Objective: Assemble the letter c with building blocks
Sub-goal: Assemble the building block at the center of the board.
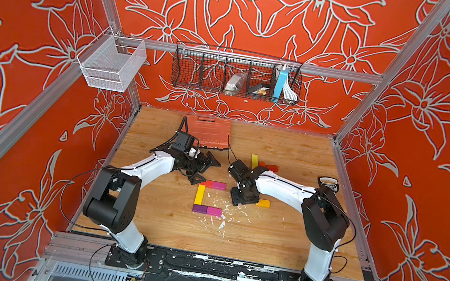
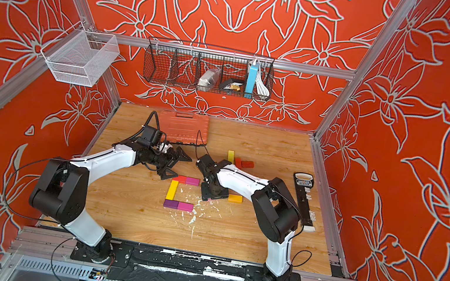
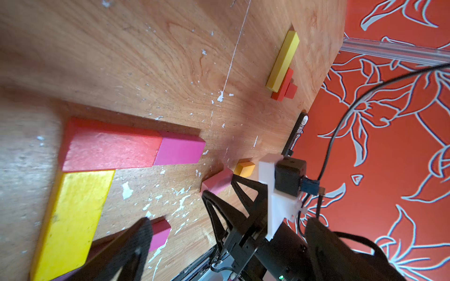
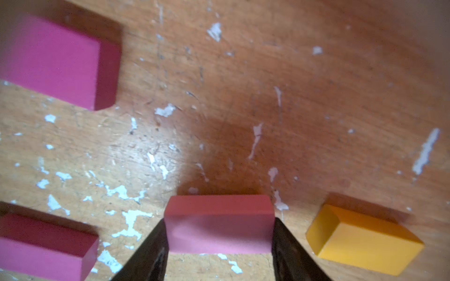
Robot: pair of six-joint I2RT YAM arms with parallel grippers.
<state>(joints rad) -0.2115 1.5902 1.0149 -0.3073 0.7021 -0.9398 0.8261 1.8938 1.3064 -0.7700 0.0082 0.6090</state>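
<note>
Nearby: right pincer (image 4: 219,226) pinches pink block (image 4: 218,211); orange block (image 4: 365,240) just beside.

left arm (image 1: 148,165): elbow bent, forearm reaching inward | left gripper (image 1: 207,171): jaws spread wide, lying sideways | right arm (image 1: 283,188): elbow bent, wrist pointing down | right gripper (image 4: 219,220): fingers against both ends of pink block (image 4: 219,231) (clear in the wrist view)

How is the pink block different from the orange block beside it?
The pink block is clamped between the fingers of the right gripper; the orange block lies free. In the right wrist view the pink block sits square to the gripper, while the orange block is angled. Both are short, about equally big.
</note>
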